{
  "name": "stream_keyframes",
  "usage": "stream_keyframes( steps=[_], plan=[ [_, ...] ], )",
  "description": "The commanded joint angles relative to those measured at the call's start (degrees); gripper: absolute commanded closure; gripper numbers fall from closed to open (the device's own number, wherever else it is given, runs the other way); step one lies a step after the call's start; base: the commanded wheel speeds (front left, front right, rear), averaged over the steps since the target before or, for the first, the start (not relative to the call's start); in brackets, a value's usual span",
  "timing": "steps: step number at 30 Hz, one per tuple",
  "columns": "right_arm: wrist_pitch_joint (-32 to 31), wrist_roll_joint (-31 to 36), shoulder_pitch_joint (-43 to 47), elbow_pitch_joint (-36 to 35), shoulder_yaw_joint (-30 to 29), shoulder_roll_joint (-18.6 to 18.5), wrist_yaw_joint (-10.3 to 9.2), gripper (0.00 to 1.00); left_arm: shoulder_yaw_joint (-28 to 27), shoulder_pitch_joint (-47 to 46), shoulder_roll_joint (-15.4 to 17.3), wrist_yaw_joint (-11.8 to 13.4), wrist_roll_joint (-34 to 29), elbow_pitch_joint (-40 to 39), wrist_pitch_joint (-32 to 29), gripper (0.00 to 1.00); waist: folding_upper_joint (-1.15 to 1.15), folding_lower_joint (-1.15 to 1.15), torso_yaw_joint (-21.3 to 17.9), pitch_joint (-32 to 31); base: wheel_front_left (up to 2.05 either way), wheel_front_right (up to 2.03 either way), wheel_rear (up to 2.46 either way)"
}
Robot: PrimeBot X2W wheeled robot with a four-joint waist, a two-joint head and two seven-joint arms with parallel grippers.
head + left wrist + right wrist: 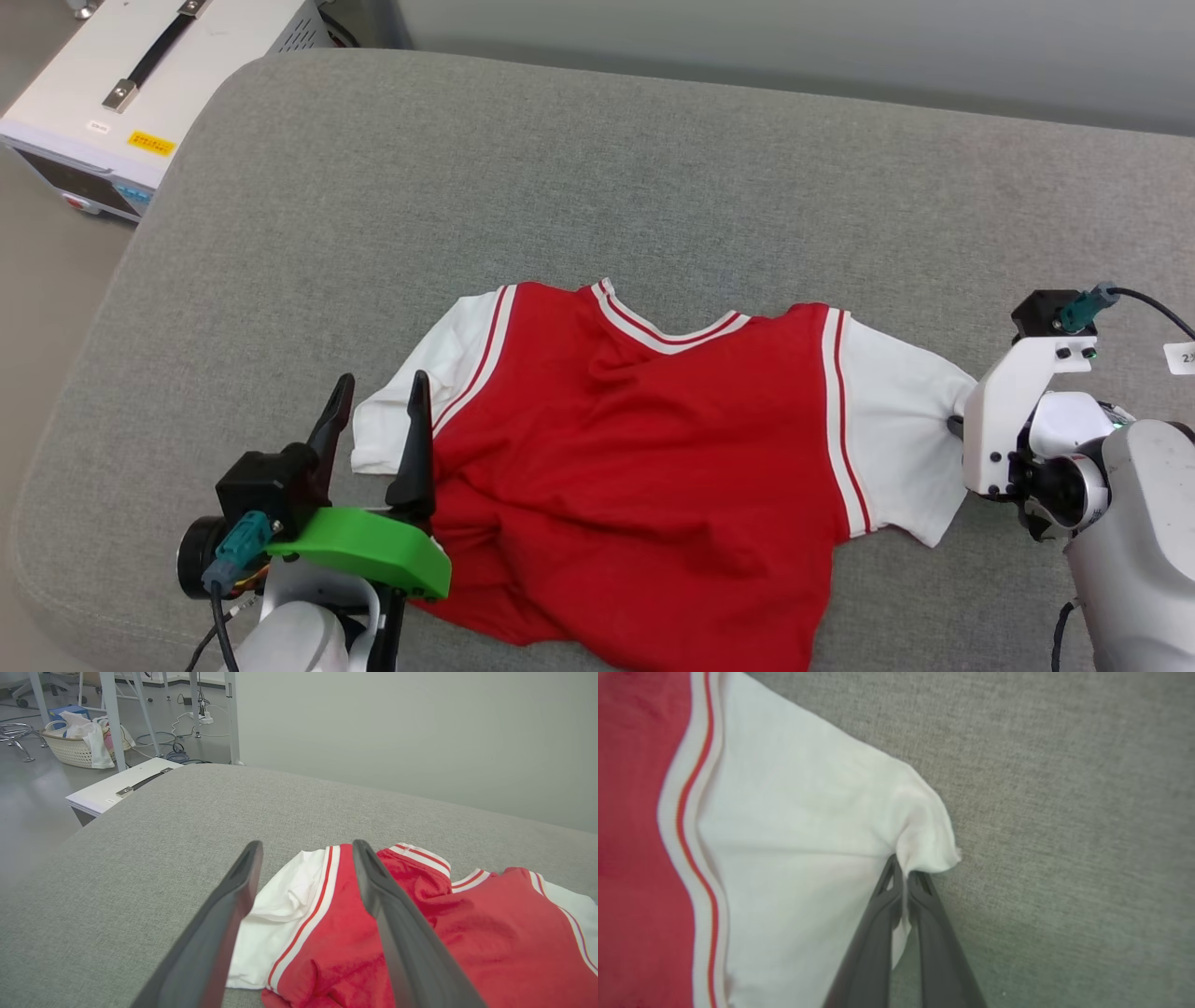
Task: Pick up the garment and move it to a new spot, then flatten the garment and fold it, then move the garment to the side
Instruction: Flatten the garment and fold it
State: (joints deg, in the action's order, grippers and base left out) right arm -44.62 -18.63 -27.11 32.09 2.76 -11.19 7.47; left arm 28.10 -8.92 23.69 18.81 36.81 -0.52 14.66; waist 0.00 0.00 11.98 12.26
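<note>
Right gripper is pinched shut on the outer edge of the shirt's right sleeve. A small fold of white cloth is caught between its two dark fingers, and the sleeve bunches up just above the tips. Left gripper stands with its fingers spread apart and nothing between them. It is at the near side of the left sleeve, where white cloth meets the striped seam. In the left wrist view that sleeve and its red-and-white trim show through the gap between the fingers. The fingers do not touch the cloth.

The shirt lies spread on a grey fabric cushion, toward its near edge, between the two grippers. Its V-neck collar points away from the robot and one short white sleeve reaches out to each side. The side facing up is plain red, with red-striped white trim at the collar and shoulder seams. Its body is wrinkled, with soft creases running down from the collar and across the lower left. The left sleeve is rumpled. A white box with a black handle stands on the floor beyond the cushion's far left corner.
</note>
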Motion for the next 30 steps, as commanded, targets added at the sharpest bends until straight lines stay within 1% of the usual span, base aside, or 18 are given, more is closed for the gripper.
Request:
stream_keyframes(
  steps=[1, 5, 9, 13, 16, 19, 22, 24, 26, 30],
  plan=[
    [0.2, -0.7, 3.4, 1.4, 0.9, 1.1, 0.02, 1.0, -0.5, 0.0, -0.2, -0.4, -0.8, 0.4, 0.3, 0.0, 0.0, 0.0, -0.5, -0.7, 0.0, 0.0, 0.0],
    [3.6, -1.2, 3.6, -3.7, -1.2, -0.4, 0.02, 1.0, -1.1, 0.7, 0.2, -0.8, -1.1, 1.0, 0.3, 0.0, 0.0, 0.0, -1.3, -2.3, 0.0, 0.0, 0.0],
    [4.9, -1.4, 6.9, -10.1, -4.2, -1.9, 0.02, 1.0, -1.4, 1.2, 1.4, -1.2, -0.6, 1.2, -0.4, 0.0, 0.0, 0.0, -2.2, -3.9, 0.0, 0.0, 0.0],
    [4.2, -0.9, 12.5, -16.9, -8.0, -2.6, 0.02, 1.0, -2.0, 0.8, 3.2, -2.5, 1.4, 0.8, -3.3, 0.0, 0.0, 0.0, -3.4, -5.0, 0.0, 0.0, 0.0],
    [2.9, -0.3, 17.0, -22.1, -10.8, -2.1, 0.02, 1.0, -2.1, -0.3, 5.3, -4.0, 3.0, 0.9, -7.4, 0.0, 0.0, 0.0, -4.6, -5.2, 0.0, 0.0, 0.0],
    [1.6, 0.2, 20.5, -26.2, -12.7, -1.2, 0.02, 1.0, -1.6, -2.3, 7.9, -6.5, 5.0, 1.9, -13.1, 0.0, 0.0, 0.0, -6.0, -4.8, 0.0, 0.0, 0.0],
    [0.4, 0.6, 22.6, -29.8, -13.7, 0.5, 0.02, 1.0, -0.4, -5.4, 10.2, -10.3, 7.7, 3.7, -20.3, 0.0, 0.0, 0.0, -7.5, -3.7, 0.0, 0.0, 0.0],
    [-0.1, 0.8, 23.2, -31.6, -13.7, 1.8, 0.02, 1.0, 0.6, -7.9, 11.1, -12.9, 9.5, 5.5, -25.0, 0.0, 0.0, 0.0, -8.5, -2.6, 0.0, 0.0, 0.0],
    [-0.3, 0.9, 23.2, -33.0, -13.4, 2.8, 0.02, 1.0, 1.4, -10.5, 11.4, -15.3, 11.4, 7.5, -29.1, 0.0, 0.0, 0.0, -9.4, -1.2, 0.0, 0.0, 0.0],
    [-0.1, 0.8, 22.6, -34.2, -12.7, 4.0, 0.02, 1.0, 2.6, -15.9, 11.0, -18.6, 12.9, 12.4, -33.7, 0.0, 0.0, 0.0, -11.0, 1.7, 0.0, 0.0, 0.0]
  ],
)
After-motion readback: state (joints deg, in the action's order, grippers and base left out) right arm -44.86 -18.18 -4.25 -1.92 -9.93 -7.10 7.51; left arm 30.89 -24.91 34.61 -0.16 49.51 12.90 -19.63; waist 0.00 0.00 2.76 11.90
